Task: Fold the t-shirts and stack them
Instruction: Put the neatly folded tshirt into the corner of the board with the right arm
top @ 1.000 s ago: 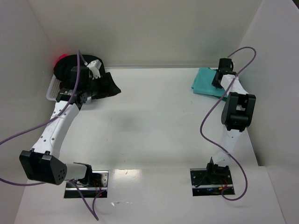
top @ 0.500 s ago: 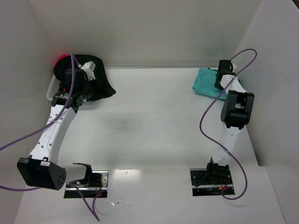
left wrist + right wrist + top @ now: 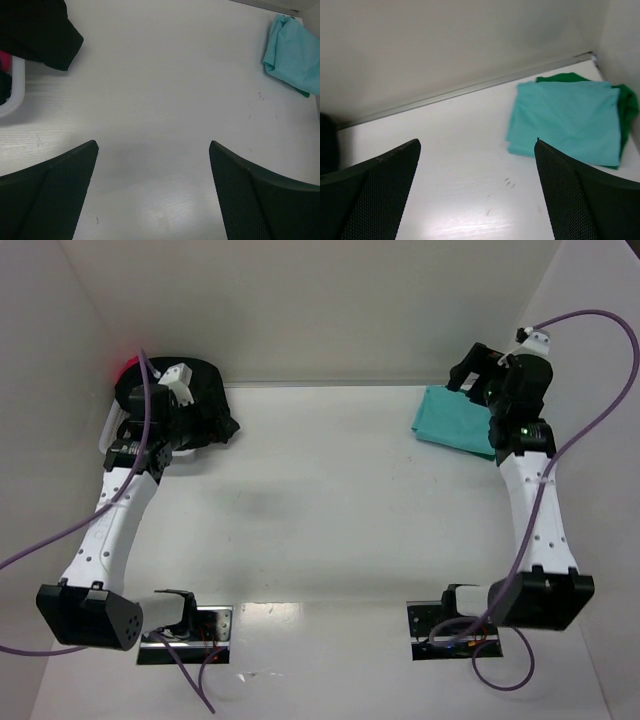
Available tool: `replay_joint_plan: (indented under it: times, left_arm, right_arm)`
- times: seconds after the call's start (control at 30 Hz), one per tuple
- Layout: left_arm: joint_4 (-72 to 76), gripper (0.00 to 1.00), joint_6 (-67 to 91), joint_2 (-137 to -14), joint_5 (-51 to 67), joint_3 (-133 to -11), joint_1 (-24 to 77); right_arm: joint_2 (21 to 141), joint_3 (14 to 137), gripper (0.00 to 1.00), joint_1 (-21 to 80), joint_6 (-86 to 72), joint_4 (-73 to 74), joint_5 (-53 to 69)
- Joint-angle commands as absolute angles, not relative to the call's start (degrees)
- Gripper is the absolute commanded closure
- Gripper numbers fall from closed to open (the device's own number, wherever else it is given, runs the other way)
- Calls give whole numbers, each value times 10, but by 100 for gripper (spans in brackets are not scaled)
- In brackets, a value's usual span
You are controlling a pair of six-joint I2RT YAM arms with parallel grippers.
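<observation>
The light teal t-shirt (image 3: 452,418) lies folded at the table's back right, on top of the dark green t-shirt (image 3: 627,102), which shows only as an edge. My right gripper (image 3: 476,192) hangs open and empty high above that pile, touching neither shirt. The black t-shirt (image 3: 205,412) is heaped over the white basket (image 3: 110,432) at the back left, one flap (image 3: 47,32) spilling onto the table. A bit of red-pink t-shirt (image 3: 127,369) shows in the basket. My left gripper (image 3: 153,192) is open and empty beside the black t-shirt.
White walls close in the table at the back and on both sides; the teal pile lies near the right wall. Purple cables loop from both arms. The basket's rim (image 3: 14,92) sits at the left edge of the left wrist view.
My right gripper has opened, let go of the teal t-shirt and risen, its arm swinging toward the right wall. My left arm has drawn back toward the basket.
</observation>
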State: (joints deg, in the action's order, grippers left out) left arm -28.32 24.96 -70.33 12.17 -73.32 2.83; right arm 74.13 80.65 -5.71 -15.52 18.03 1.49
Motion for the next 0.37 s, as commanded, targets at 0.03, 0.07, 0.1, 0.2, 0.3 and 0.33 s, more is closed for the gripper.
replay_joint_plan:
  times: [0.03,0.07,0.1,0.2,0.3,0.33]
  left_arm:
    - [-247,1,226,-708,139,-750,26]
    - [-255,1,226,-708,139,-751,26]
    - [-256,1,220,-708,132,-751,26]
    - [-256,1,220,-702,119,-734,26]
    - [-256,1,220,-671,111,-703,26]
    - [-256,1,220,-653,111,-694,26]
  right_arm:
    - [691,733,0,-12,-192,210,5]
    - [675,718,0,-11,-205,210,-1]
    - [660,703,0,-11,-217,210,-2]
    - [601,644,0,-11,-242,200,-11]
    - [569,605,0,-11,-248,200,-7]
    - [569,590,0,-11,-248,205,1]
